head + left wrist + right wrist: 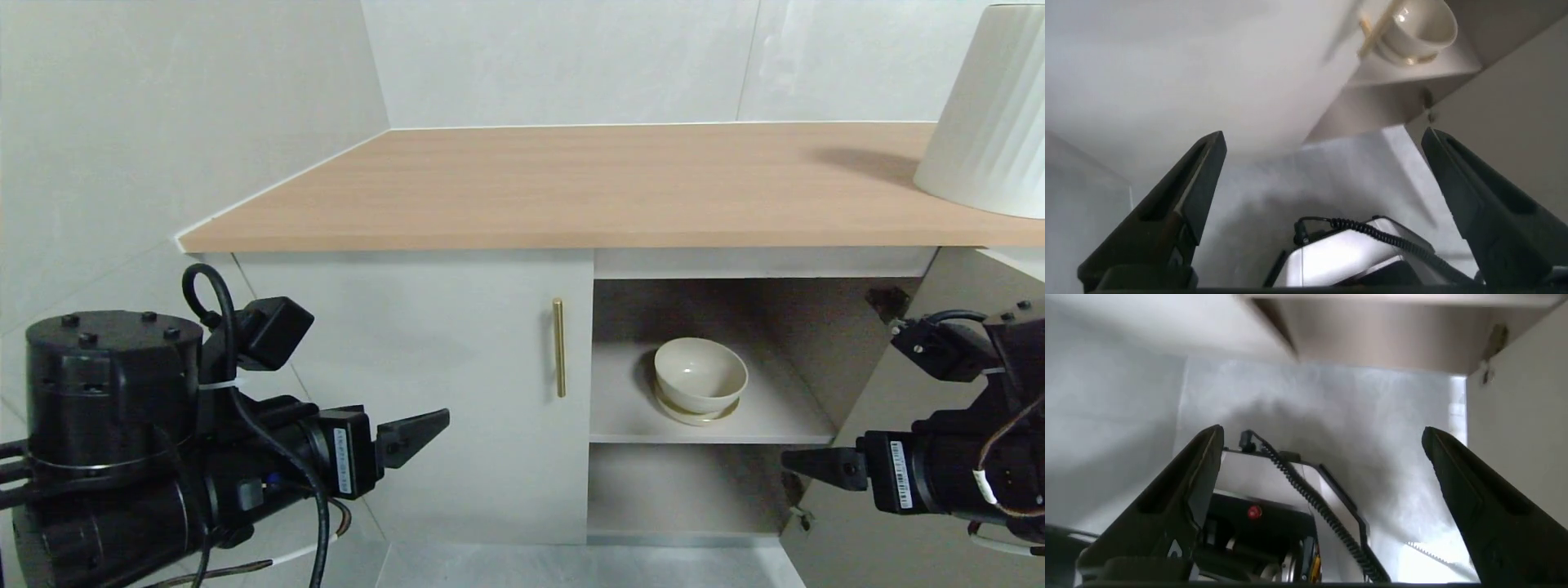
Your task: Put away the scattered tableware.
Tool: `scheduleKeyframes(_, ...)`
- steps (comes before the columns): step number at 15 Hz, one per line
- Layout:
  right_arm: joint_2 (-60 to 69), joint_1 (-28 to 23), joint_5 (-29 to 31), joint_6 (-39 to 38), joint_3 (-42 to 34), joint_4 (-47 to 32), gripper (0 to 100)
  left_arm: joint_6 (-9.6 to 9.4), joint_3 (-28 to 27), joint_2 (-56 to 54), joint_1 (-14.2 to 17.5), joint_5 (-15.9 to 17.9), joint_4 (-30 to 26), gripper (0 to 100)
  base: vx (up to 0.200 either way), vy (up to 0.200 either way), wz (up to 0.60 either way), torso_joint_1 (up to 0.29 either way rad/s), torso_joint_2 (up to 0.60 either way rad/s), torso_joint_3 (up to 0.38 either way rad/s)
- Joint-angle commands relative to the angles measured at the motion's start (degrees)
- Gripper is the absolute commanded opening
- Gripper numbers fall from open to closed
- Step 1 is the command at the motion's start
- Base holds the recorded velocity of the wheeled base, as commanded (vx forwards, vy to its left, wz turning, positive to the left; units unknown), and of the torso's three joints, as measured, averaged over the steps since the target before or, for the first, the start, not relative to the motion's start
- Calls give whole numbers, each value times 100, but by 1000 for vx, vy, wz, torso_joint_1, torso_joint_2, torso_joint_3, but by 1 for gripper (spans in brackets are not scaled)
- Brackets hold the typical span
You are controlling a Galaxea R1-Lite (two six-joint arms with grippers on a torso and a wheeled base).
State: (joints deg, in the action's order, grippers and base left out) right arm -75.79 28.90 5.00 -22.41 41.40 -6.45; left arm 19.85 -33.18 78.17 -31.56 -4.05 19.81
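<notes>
1. head view: a cream bowl (700, 376) sits on a small plate (694, 415) on the upper shelf (771, 420) of the open cabinet (816, 343), right of centre in the frame
2. left gripper (1324, 139), lower left of the head view, jaws spread wide, holding nothing
3. right gripper (1323, 431), lower right, likewise wide apart and empty
4. a brass handle (558, 347) on the closed door (408, 359) stands mid-frame, left of the bowl

The left arm (114, 425) is matt black: a drum-shaped joint topped with screws, a looped cable (214, 304) under a white tie, a white barcode label (343, 461). Its gripper (420, 431) has tapered black fingers (1184, 204). The right arm (963, 482) bears a like label.
</notes>
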Motion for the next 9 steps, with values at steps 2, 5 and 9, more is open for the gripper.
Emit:
scheduleKeyframes(2, 82, 10, 10, 8, 0, -6, 100, 2, 5, 111, -8, -8, -3, 100, -200, 0, 0, 0, 2, 2)
scheduleKeyframes(5, 55, 10, 10, 8, -9, -41, 100, 2, 5, 102, -17, 0, 5, 100, -200, 0, 0, 7, 4, 4)
scheduleKeyframes(9, 82, 10, 1, 17, 0, -111, 100, 2, 5, 94, -17, 0, 5, 100, -200, 0, 0, -1, 4, 2)
